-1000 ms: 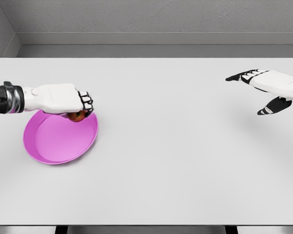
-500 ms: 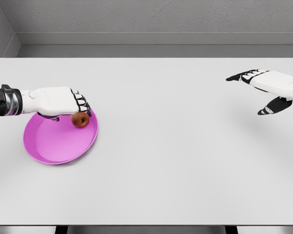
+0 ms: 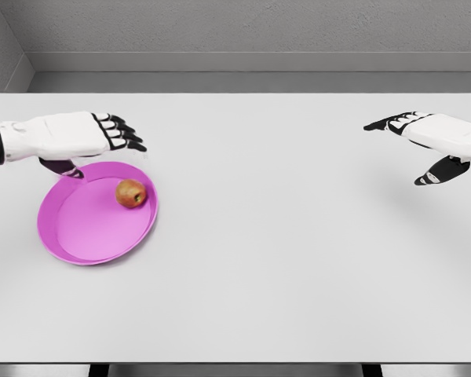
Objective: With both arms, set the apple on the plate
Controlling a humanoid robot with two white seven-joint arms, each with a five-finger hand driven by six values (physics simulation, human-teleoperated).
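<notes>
Resting free inside the shallow round magenta plate [image 3: 78, 236], the small reddish-brown apple [image 3: 130, 193] lies toward the dish's 2 o'clock edge, near the raised rim. A second ago the white five-fingered left hand [image 3: 86, 135] was curled over the fruit; now it is lifted clear, at about 11 o'clock from the apple, fingers extended and relaxed, holding nothing. This release suggests the placement is essentially complete, with only withdrawal of the arm remaining. The white five-fingered right hand [image 3: 432, 145] hovers well apart at the 3 o'clock side of the flat pale grey table [image 3: 282, 259], unchanged in pose, fingers spread with the thumb dropped below, likewise empty.
</notes>
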